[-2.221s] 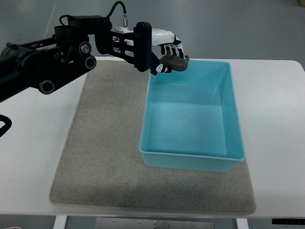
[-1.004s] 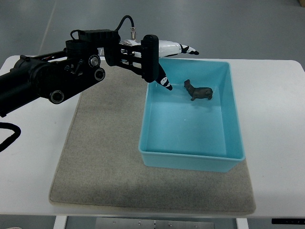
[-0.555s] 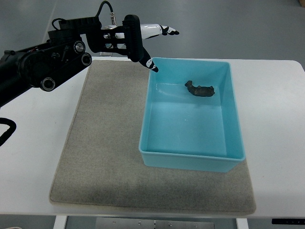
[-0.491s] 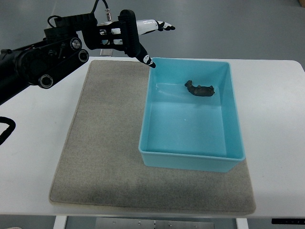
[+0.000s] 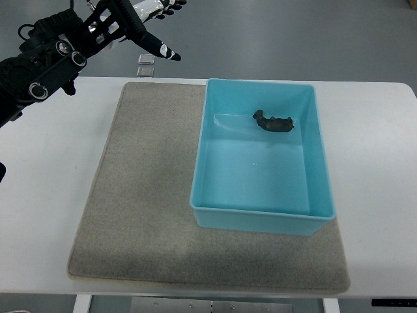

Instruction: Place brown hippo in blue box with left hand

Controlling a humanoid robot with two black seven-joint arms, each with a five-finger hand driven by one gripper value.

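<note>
A white table (image 5: pixel 378 150) is covered by a grey mat (image 5: pixel 137 195), on which a blue box (image 5: pixel 324 176) is set. The left hand (image 5: pixel 140 19) is held empty, fingers spread, beyond the table's far-left corner. The brown hippo (image 5: pixel 273 121) is seen lying inside the box, near its far wall.

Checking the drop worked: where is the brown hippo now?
The brown hippo lies inside the blue box, near its far wall and right of centre, apart from the left robot hand.

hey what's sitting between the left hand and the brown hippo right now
In the top view, between the open left hand and the brown hippo come the table's far edge and the blue box far-left wall. No loose object lies there.
</note>
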